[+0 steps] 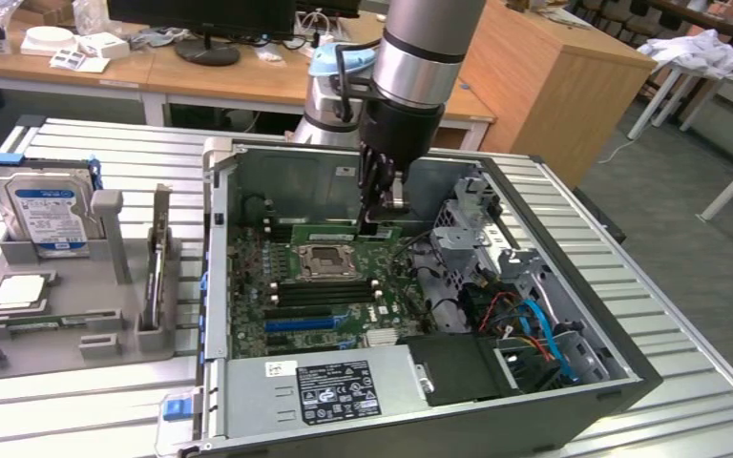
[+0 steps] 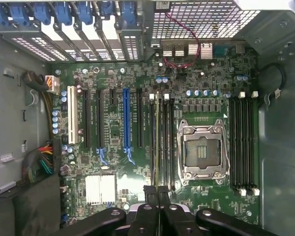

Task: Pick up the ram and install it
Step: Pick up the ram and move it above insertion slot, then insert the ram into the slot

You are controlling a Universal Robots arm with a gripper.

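Observation:
The ram is a thin green stick held on edge above the memory slots of the motherboard, inside the open computer case. In the wrist view the ram shows edge-on as a pale line between the black slots beside the processor socket. My gripper hangs down into the case over the end of the ram nearer the exterior view's right. Its fingers are closed with the ram between them, as the gripper shows in the wrist view.
The case walls and a drive cage with blue and orange cables close in around the board. A power supply fills the near end. On the exterior view's left, a grey tray holds a hard drive and a square processor chip.

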